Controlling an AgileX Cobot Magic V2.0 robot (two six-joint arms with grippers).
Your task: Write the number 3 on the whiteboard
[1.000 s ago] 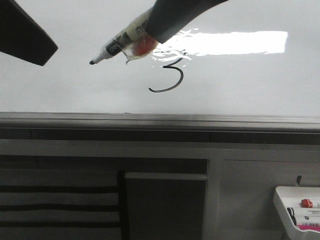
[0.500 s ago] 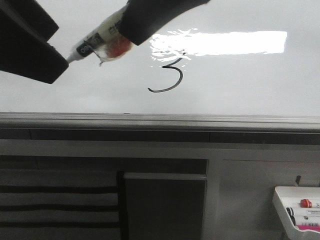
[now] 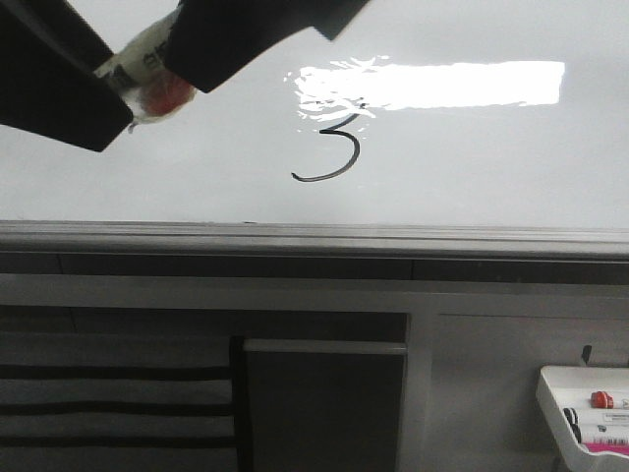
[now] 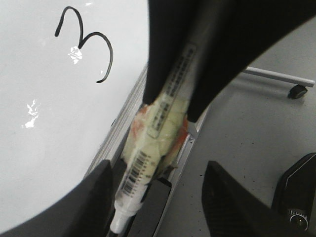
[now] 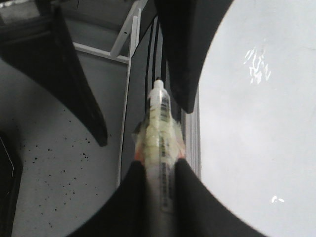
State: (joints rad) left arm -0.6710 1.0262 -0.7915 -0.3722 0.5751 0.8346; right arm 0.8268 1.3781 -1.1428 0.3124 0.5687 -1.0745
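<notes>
My right end effector is clamped on the marker, its tip poking between the spread fingers of my left end effector. The number 3 sits finished on the whiteboard, at four o'clock from the marker. I judge a handover or recapping comes next, needing steady alignment.

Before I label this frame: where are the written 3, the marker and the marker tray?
number 3 [image 3: 334,147], front view, middle of the strokes.
marker [image 4: 148,148], left wrist view, taped barrel.
marker tray [image 3: 560,393], front view, left rim.
</notes>
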